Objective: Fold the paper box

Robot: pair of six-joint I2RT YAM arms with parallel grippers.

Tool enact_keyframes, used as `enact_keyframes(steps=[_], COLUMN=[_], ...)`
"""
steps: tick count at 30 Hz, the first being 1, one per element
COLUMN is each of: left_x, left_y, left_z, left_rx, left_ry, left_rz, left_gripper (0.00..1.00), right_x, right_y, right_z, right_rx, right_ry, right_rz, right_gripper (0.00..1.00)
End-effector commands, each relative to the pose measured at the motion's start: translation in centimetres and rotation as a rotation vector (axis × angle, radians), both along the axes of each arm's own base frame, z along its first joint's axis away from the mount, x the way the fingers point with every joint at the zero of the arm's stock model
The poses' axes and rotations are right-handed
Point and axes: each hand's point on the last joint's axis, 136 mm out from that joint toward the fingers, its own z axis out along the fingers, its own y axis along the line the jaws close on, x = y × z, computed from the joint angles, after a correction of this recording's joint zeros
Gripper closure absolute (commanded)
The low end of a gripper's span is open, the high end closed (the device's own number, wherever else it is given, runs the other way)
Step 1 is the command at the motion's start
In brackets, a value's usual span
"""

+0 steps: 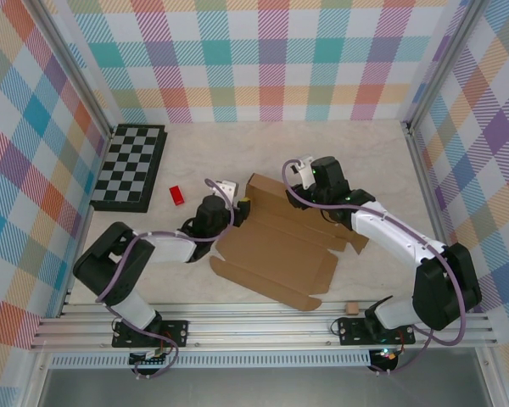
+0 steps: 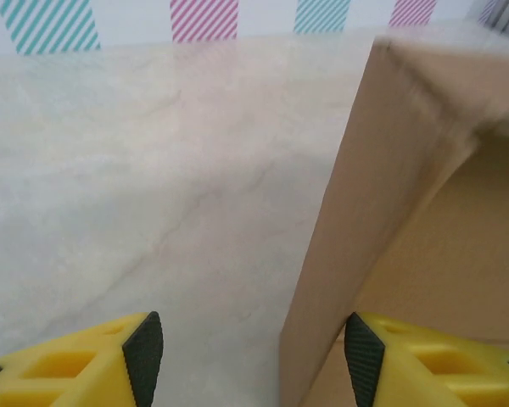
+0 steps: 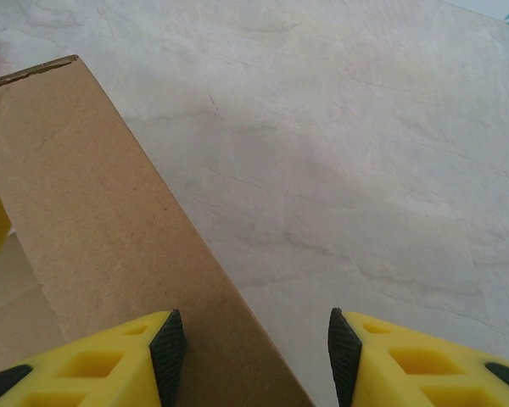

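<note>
Left gripper [image 2: 253, 356], spread, straddles paper box [image 2: 382, 212] wall; right gripper [image 3: 255, 356] likewise.

No writing, label, brand, number or sign can be read in any view. The paper box [image 1: 280, 246] is plain brown cardboard on every visible face, seen from above and close up by both wrist cameras. The chessboard [image 1: 131, 165] at the far left of the tabletop [image 1: 373, 161] carries only its black and grey squares, too small to show any marking.
</note>
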Motion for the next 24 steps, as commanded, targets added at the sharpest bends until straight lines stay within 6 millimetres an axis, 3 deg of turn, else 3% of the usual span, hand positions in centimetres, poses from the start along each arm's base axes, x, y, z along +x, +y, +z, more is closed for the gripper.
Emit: enact_keyframes(steps=[1,9,13,17,21,24], left_x=[0.2,2.7,3.7,4.1,3.8,3.7], left_y=[-1.9,-3.5,-3.9,-3.2,-2.1,-0.1], left_z=[0.8,1.7,1.6,1.4,1.3,1.3], left_rx=[0.012,0.011,0.025,0.034,0.048,0.064], left_ry=[-0.01,-0.036,-0.034,-0.042,-0.055,-0.075], left_rz=[-0.104,-0.103,-0.088,-0.042,-0.001,0.091], left_gripper=[0.4,0.46,0.63,0.82,0.91,0.94], right_x=[-1.9,-2.1,-2.2,-2.2,-2.3,-2.5], right_y=[-0.8,-0.4,-0.4,-0.4,-0.5,-1.5], right_z=[-2.0,-1.7,-1.8,-0.9,1.3,3.5], right_rx=[-0.056,-0.032,-0.038,-0.025,0.005,0.015], right_ry=[0.078,0.084,0.083,0.078,0.066,0.068], right_rz=[0.026,0.043,0.046,0.044,0.02,-0.038], right_gripper=[0.49,0.49,0.49,0.48,0.45,0.42])
